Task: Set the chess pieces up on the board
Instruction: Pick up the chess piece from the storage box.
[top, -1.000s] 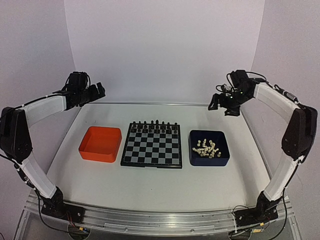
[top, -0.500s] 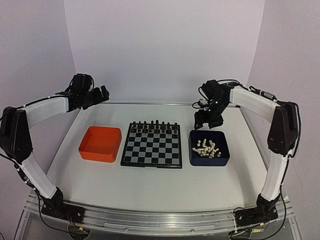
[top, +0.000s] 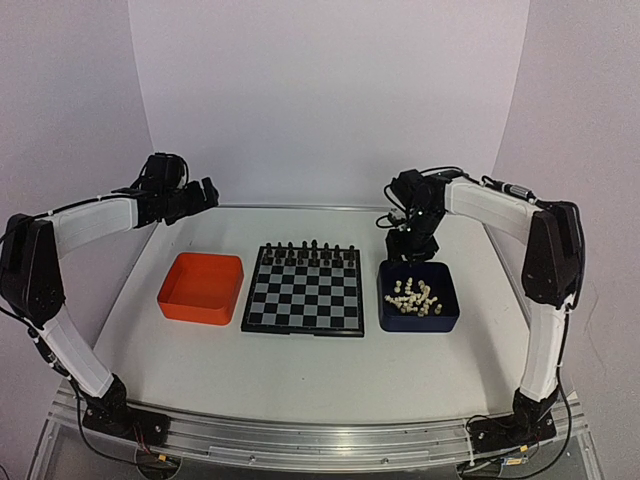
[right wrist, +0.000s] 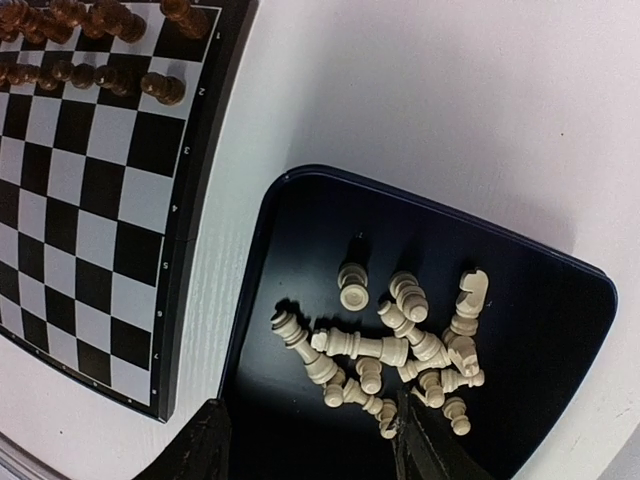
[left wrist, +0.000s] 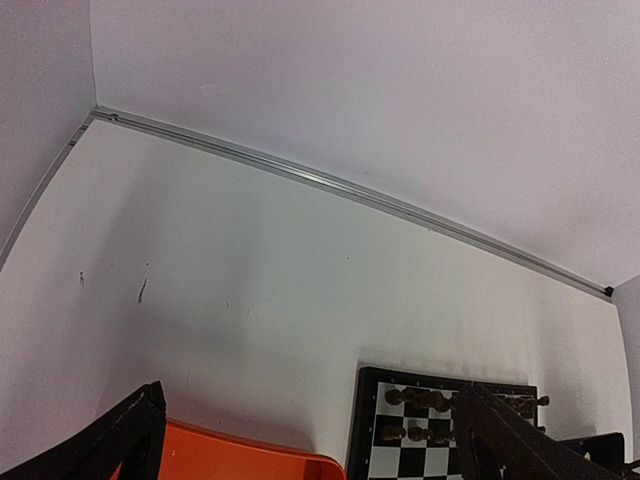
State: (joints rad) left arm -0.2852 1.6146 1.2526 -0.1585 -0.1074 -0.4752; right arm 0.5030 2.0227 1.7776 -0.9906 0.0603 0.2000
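The board (top: 300,330) lies at the table's middle, with black pieces (top: 305,250) lined up on its two far rows. The cream-white chess pieces (top: 412,296) lie in a jumbled heap in the dark blue tray (top: 418,326) to its right. My right gripper (top: 408,248) hovers over that tray's far edge. In the right wrist view its fingers stand partly apart above the heap (right wrist: 385,345), and the gripper (right wrist: 312,440) holds nothing. My left gripper (top: 200,192) hangs open and high at the far left, above the bare table behind the orange tray (top: 201,288).
The orange tray (left wrist: 230,462) has nothing in it and sits left of the board (left wrist: 400,440). In the right wrist view the board (right wrist: 90,200) lies left of the blue tray (right wrist: 250,260). White walls close in the back and sides.
My right arm has swung from the back right corner in and down over the blue tray, and its jaws have narrowed. The left arm has barely shifted.
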